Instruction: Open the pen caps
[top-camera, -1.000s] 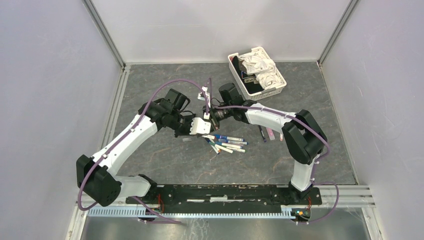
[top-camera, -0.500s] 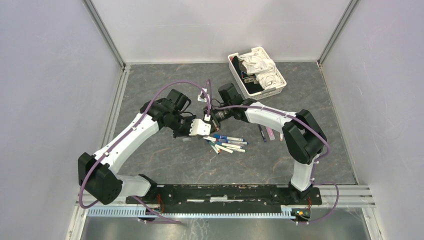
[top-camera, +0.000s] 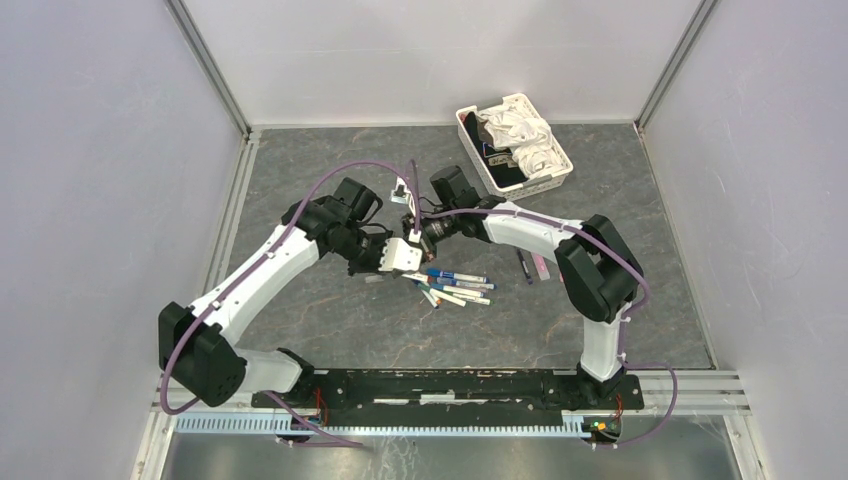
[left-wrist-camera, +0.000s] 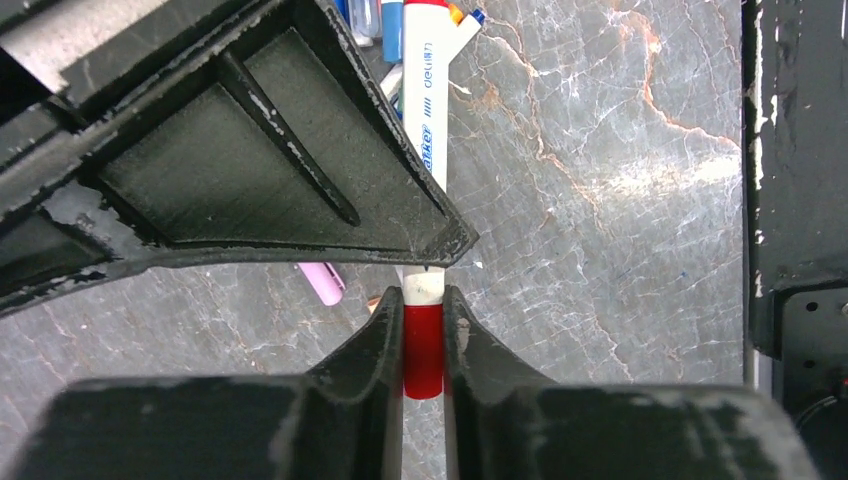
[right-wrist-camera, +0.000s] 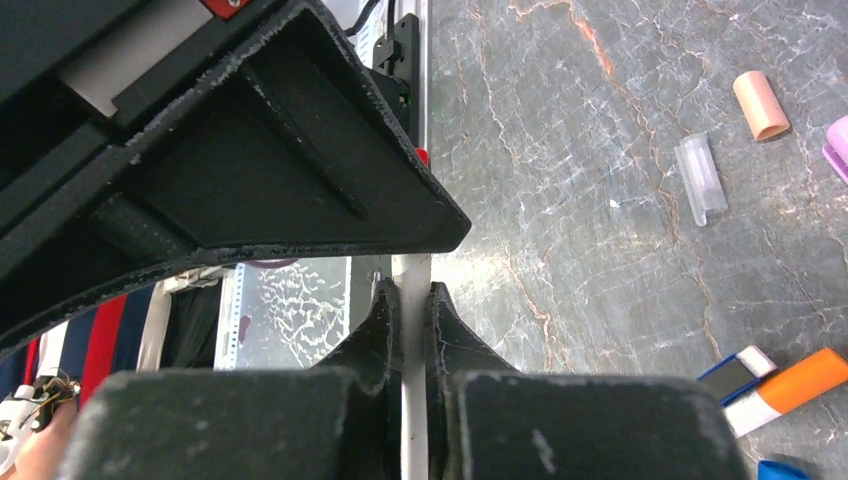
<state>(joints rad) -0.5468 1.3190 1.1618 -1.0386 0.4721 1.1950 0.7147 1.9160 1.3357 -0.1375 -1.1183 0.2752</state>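
My left gripper (left-wrist-camera: 423, 300) is shut on the red cap (left-wrist-camera: 423, 345) of a white pen (left-wrist-camera: 425, 120). My right gripper (right-wrist-camera: 410, 295) is shut on the same pen's white barrel (right-wrist-camera: 411, 268), so the two grippers face each other closely. In the top view they meet above the table, left gripper (top-camera: 406, 254) and right gripper (top-camera: 423, 232). The cap still sits against the barrel. A pile of pens (top-camera: 452, 285) lies just right of the grippers. Loose caps lie on the table: a pink one (left-wrist-camera: 322, 283), a peach one (right-wrist-camera: 760, 105) and a clear one (right-wrist-camera: 700, 178).
A white basket (top-camera: 560, 150) of cloth stands at the back right. A dark pen (top-camera: 524, 267) and a pink piece (top-camera: 541, 267) lie right of the pile. An orange-ended pen (right-wrist-camera: 790, 385) lies near my right gripper. Grey walls enclose the table.
Both grippers, joined on the pen, have hardly moved; the right wrist moved left and back a little. The right gripper has closed a little more; the left is slightly more open.
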